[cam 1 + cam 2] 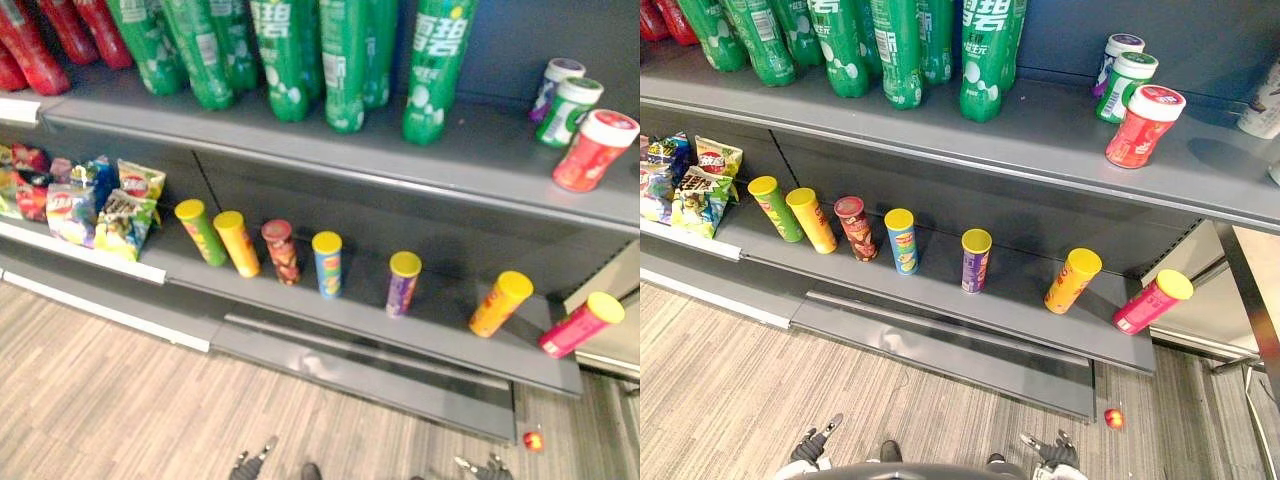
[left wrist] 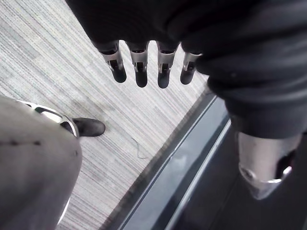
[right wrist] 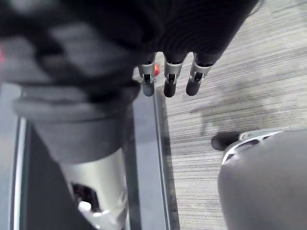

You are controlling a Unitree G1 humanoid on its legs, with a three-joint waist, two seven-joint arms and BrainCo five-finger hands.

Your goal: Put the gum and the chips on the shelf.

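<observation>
Gum jars [image 1: 592, 150] and chip cans [image 1: 402, 285] are shelved (seemingly done); left hand [image 2: 140, 72] and right hand [image 3: 170, 82] are held slack, empty.

Green bottles [image 1: 283, 60] — grey shelf [image 1: 480, 150] — floor [image 1: 100, 400] striped grey.

Bottles [image 1: 285, 60] are standing on the left of the upper shelf [image 1: 470, 150], gum jars [image 1: 570, 110] on its right. Below, on the lower shelf [image 1: 440, 325], chip bags [image 1: 125, 220] are sitting at the left and chip cans [image 1: 327, 265] are standing in a row to their right.
</observation>
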